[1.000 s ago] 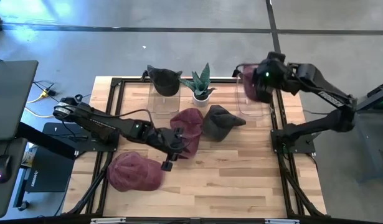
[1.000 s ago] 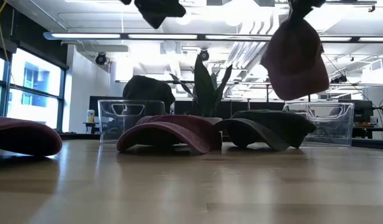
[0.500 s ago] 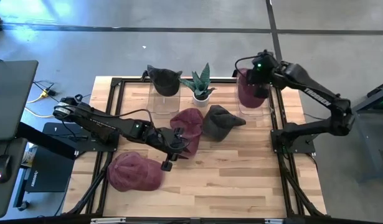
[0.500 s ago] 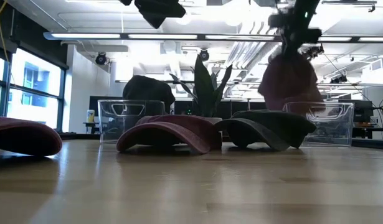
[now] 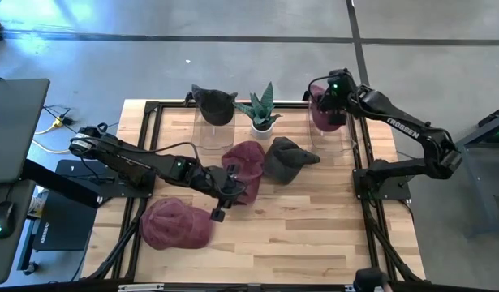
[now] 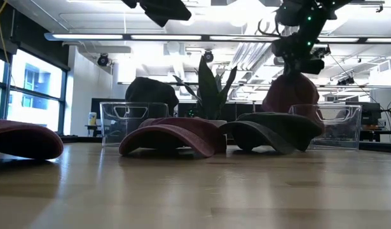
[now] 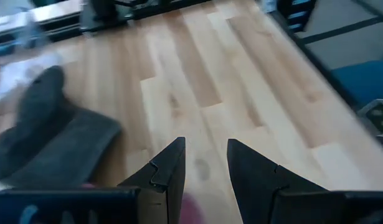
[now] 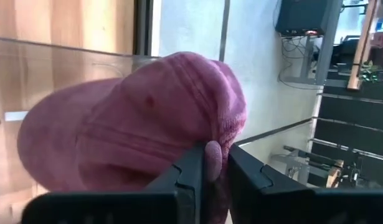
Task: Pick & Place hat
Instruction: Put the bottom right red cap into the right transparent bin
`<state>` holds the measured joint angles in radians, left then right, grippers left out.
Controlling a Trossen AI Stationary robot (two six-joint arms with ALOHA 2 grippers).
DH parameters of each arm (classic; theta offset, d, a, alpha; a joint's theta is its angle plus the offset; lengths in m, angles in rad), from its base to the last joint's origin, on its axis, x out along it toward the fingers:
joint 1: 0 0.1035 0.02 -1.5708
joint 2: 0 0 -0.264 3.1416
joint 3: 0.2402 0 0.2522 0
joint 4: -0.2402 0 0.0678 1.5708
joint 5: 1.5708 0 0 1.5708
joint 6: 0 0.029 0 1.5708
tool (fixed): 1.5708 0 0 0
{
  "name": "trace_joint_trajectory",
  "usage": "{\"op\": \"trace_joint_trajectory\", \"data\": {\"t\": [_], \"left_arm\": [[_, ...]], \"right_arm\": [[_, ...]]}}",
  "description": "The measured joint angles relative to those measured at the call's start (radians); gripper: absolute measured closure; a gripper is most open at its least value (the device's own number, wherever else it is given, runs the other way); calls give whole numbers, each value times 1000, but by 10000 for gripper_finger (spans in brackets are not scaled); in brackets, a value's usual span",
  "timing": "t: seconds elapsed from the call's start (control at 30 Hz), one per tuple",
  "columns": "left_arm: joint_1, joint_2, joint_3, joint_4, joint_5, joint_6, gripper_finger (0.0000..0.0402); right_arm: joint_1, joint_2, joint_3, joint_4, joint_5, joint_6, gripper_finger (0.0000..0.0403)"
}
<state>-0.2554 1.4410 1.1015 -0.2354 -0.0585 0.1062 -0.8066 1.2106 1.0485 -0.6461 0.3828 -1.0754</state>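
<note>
My right gripper [image 5: 332, 91] is at the far right, shut on a maroon hat [image 5: 322, 118] that hangs down into a clear bin [image 5: 338, 142]. In the low view the hat [image 6: 290, 95] sits low behind the bin wall [image 6: 335, 124]. My left gripper [image 5: 233, 191] hovers open above a second maroon hat [image 5: 247, 158] lying mid-table; its fingers [image 7: 172, 168] have only bare wood between them. A dark grey hat [image 5: 288, 158] lies beside that hat. A third maroon hat [image 5: 176, 223] lies near left. My right gripper pinches a bunched fold of the maroon hat [image 8: 213, 155] between its two fingers, at the hat's upper end. The fingers slant down from above. The hat hangs below them with its lower part inside the bin; whether it rests on the bin's floor I cannot tell.
A black hat [image 5: 214, 104] sits in a second clear bin at the far left. A small potted plant [image 5: 261, 113] stands between the two bins. A black frame rims the table [image 5: 314, 235], and bare wood lies along the near side.
My right gripper has come down toward the clear bin, drifted toward the table's left and rolled at the wrist. The maroon hat, which hung high above the bin, now sits down inside it. My left gripper has stayed over the middle hat.
</note>
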Motion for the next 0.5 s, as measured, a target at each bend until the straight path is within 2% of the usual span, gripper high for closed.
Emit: {"op": "trace_joint_trajectory", "data": {"t": [0.13, 0.27, 0.37, 0.5], "left_arm": [[0, 0, 0, -3, -98, 2, 289], [1, 0, 0, -3, -117, 2, 289], [1, 0, 0, -3, -117, -3, 289], [1, 0, 0, -3, -117, -5, 289]], "right_arm": [[3, -1, 0, -28, -28, 4, 361], [4, 1, 0, -15, 9, 0, 356], [2, 1, 0, 14, 58, 1, 337], [1, 1, 0, 35, 61, 24, 291]]}}
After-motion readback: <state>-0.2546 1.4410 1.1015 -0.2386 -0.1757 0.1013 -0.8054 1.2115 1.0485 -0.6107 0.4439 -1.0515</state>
